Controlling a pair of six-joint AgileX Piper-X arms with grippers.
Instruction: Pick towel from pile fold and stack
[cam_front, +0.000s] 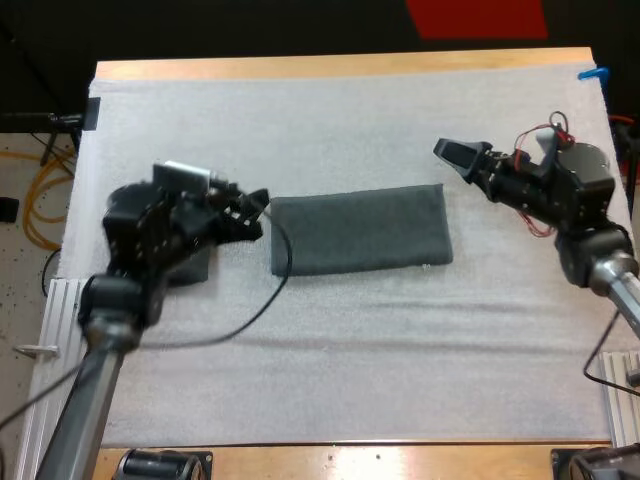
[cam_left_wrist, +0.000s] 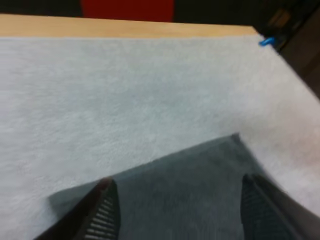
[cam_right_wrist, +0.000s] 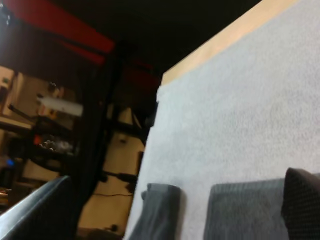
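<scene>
second towel (cam_front: 190, 268): dark cloth just left of the folded towel (cam_front: 360, 232), on its near side; mostly covered by the left arm, so shape hard to tell. From the right wrist, seen as a bunched piece past the folded towel's far short edge, with a strip of mat between the two.
left gripper (cam_front: 255, 208): at the folded towel's left short edge, pointing along it. Fingers (cam_left_wrist: 102, 215) spread wide over that end of the cloth, nothing held between them; contact with the cloth cannot be told.
right gripper (cam_front: 460, 157): just beyond the folded towel's far right corner, apart from it, aimed toward its far edge. Fingers (cam_right_wrist: 300, 200) parted, holding nothing.
in the way: left arm and wrist over the second towel; nothing lying on top of the folded towel.
folded towel, place: mid-mat, between the two grippers, flat on the surface.
folded towel, long axis: left to right across the mat, right end turned slightly toward the far side; short edges face the grippers; neat rectangle, edges fairly straight.
mat (cam_front: 330, 370): white, lightly textured, bare on the near side of the folded towel and beyond it.
table (cam_front: 340, 66): wooden strip showing past the mat, well beyond the folded towel's far edge.
floor (cam_front: 25, 260): pale and speckled, well left of the folded towel, off the table's side.
</scene>
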